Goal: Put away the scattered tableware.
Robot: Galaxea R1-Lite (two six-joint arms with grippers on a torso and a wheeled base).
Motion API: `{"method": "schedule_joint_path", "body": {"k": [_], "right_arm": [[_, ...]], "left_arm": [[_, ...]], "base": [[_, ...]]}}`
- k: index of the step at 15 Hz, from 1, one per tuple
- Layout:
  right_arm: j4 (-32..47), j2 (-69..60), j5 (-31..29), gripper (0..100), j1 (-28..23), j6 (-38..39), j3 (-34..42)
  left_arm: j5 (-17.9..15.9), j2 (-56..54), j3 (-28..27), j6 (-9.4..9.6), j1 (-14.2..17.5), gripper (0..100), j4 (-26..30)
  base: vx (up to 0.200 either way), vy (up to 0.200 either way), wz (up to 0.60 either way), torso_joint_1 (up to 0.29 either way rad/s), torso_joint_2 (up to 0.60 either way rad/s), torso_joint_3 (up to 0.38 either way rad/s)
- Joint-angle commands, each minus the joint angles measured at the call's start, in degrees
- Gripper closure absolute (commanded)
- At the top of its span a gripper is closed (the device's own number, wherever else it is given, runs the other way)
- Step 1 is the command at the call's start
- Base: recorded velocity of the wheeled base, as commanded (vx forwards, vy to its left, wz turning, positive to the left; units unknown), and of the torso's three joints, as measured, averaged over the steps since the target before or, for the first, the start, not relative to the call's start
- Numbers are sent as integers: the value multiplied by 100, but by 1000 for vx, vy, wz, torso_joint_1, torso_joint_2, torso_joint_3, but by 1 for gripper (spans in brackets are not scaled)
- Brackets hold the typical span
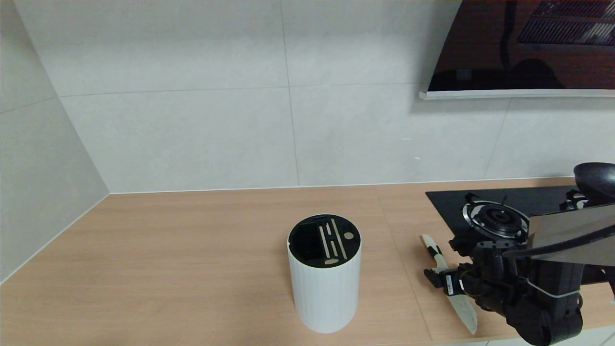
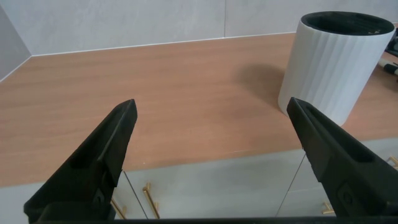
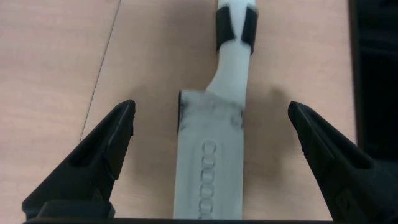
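- The knife [image 3: 214,155] lies flat on the countertop [image 1: 192,250], to the right of the holder [image 1: 325,283], between the holder and the stove [image 1: 499,218]. Its handle points toward the wall and its blade toward the counter's front edge.
- The knife is white throughout, with a dark band on the handle. It is judged to be light and stiff. If the blade is ceramic, it is also brittle and liable to chip when knocked against the holder's slotted top.
- The flat blade is judged slick, and it offers only thin edges to grip. A hold is better taken on the thicker handle, at or just behind the dark band.
- The right gripper [image 1: 443,260] is positioned low over the knife, to the right of the holder. Its jaws are spread wide to either side of the blade's heel, where blade meets handle. Nothing is held. Whether the fingertips touch the countertop cannot be told.
- A close at the present position is judged to fall on the blade's heel rather than on the handle.
- The left gripper [image 2: 211,106] is held well apart from the holder, near the counter's front edge. Its jaws are wide apart and nothing is between them.
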Motion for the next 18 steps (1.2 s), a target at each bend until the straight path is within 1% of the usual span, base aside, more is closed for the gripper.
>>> {"method": "schedule_joint_path", "body": {"k": [1, 13, 14, 18], "right_arm": [[-5, 109, 1, 0, -3, -4, -22], [-14, 302, -26, 0, -144, -4, -118], [-14, 329, -26, 100, -144, -4, -127], [-14, 329, -26, 100, -135, -4, -118]], "left_arm": [[1, 0, 1, -1, 1, 0, 0], [1, 0, 1, -1, 1, 0, 0], [1, 0, 1, -1, 1, 0, 0], [1, 0, 1, -1, 1, 0, 0]], "base": [[0, 0, 0, 0, 0, 0], [0, 0, 0, 0, 0, 0], [0, 0, 0, 0, 0, 0], [0, 0, 0, 0, 0, 0]]}}
